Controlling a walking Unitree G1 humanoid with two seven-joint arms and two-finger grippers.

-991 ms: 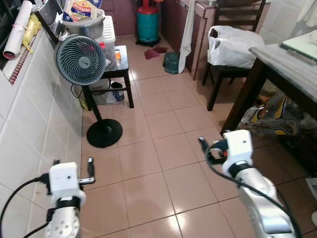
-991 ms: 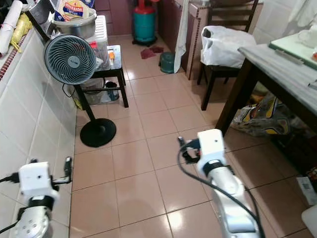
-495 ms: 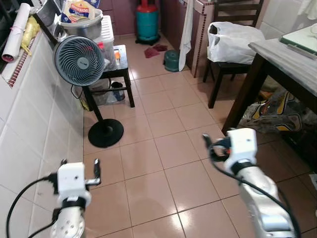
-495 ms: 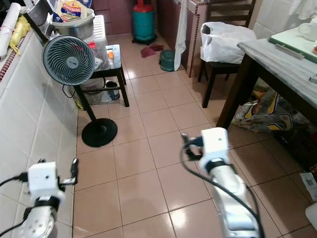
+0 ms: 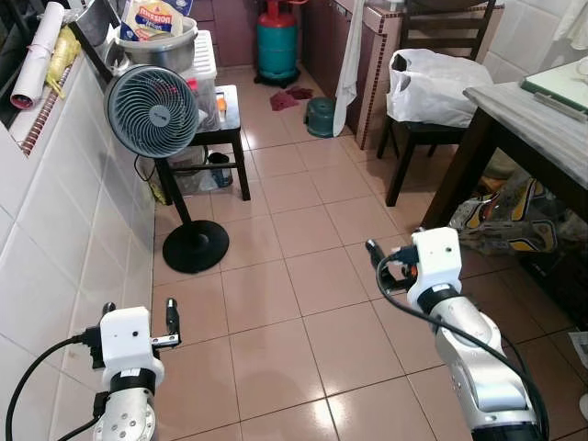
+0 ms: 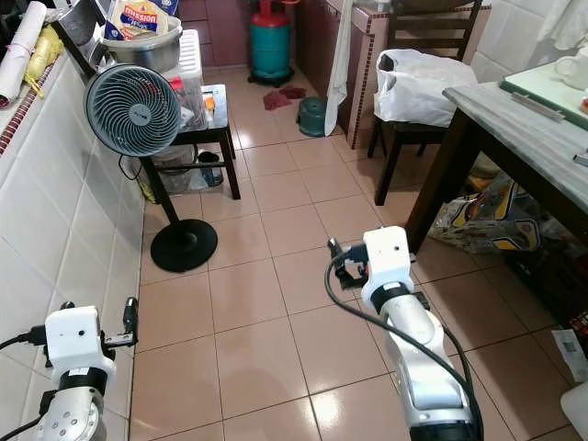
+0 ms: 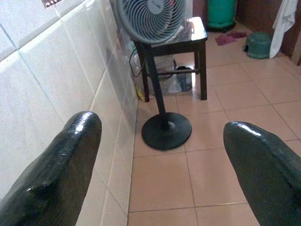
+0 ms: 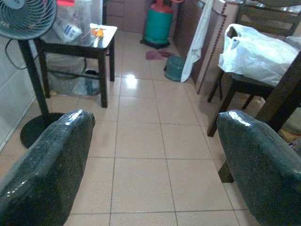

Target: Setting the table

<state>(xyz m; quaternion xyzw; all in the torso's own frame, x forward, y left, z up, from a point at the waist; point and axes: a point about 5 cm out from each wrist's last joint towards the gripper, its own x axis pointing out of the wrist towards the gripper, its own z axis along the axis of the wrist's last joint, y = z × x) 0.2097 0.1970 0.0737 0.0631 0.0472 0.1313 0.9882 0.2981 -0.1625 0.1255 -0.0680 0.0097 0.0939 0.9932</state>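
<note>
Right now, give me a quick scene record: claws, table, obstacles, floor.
left claw: open, holding nothing, near white tiled wall
right claw: open, holding nothing, over floor
table: grey-topped dark-legged table, on robot's right
chair: dark wooden chair carrying white plastic bag
obstacle: grey pedestal fan by the wall
floor: glossy tan tiles
far end: green gas cylinder

arms: silver | wrist boxes: white | cables: black | tool fingers: black, glossy
</note>
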